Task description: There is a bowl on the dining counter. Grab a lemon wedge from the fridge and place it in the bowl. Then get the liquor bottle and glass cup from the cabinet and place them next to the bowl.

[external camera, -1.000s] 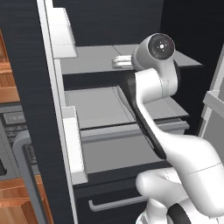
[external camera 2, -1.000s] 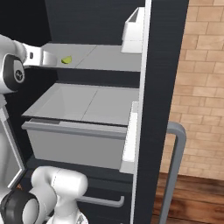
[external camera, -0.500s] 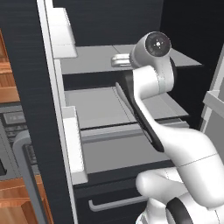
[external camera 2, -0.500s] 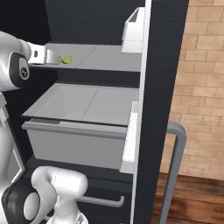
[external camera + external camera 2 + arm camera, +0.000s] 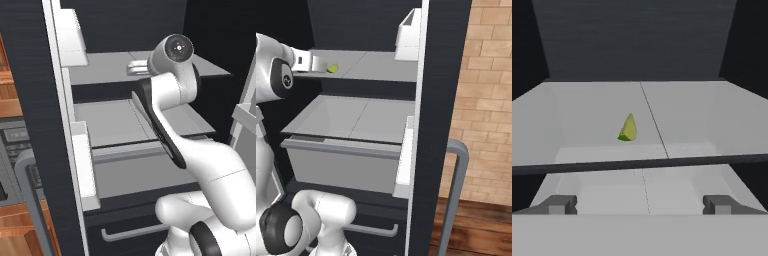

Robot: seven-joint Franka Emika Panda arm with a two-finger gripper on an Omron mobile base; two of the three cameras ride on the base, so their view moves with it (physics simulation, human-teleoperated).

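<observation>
Inside the open fridge [image 5: 441, 75], the lemon wedge [image 5: 628, 128] lies near the middle of the upper pale grey shelf [image 5: 702, 115], ahead of the tool [image 5: 640, 204], whose jaws stand wide, holding nothing.

Matt pale grey fridge shelf [image 5: 587, 115], waxy yellow-green lemon wedge [image 5: 628, 129], rough brick wall [image 5: 487, 75], glossy wooden floor [image 5: 476, 225]

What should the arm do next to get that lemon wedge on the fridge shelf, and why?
Probably ease the pincer straight forward along the upper shelf and a little toward the lemon wedge. In the hand view its tips stand wide apart and hold nothing, while the wedge lies farther back on the shelf, slightly off the midline, not yet between them. Closing now would likely catch only air.
</observation>
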